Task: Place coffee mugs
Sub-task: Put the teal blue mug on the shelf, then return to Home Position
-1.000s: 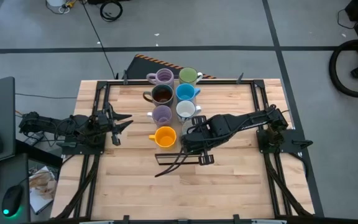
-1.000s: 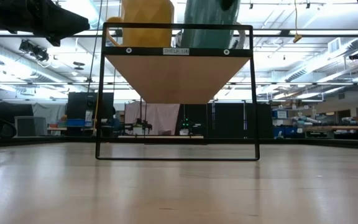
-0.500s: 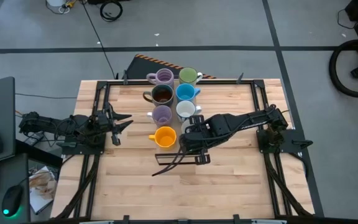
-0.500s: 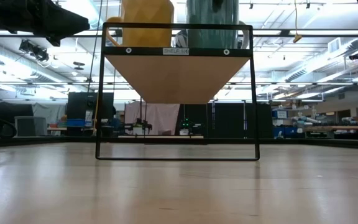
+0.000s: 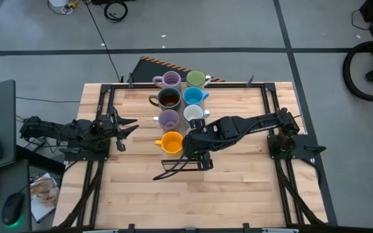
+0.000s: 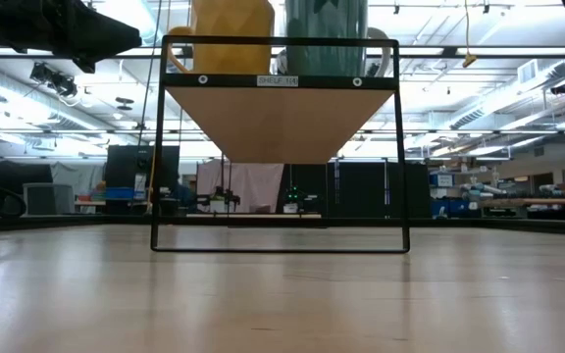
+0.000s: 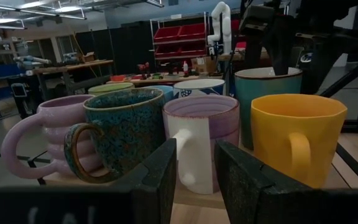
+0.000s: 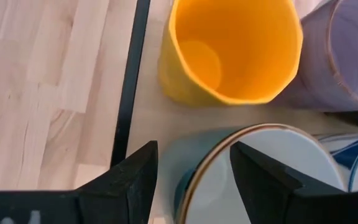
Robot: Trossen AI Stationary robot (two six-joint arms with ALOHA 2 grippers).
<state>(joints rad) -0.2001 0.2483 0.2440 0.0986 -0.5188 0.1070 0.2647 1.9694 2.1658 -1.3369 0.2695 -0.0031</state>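
Mug released by right gripper, fingers parted around rim, standing upright on shelf, directly beside orange mug; slot is filled. Left gripper parked at desk's left, fingers parted, empty.

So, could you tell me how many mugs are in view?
8. Left column, back to front: purple, brown, purple, orange. Right column: green, blue, white, then teal under the right gripper, mostly hidden from above.
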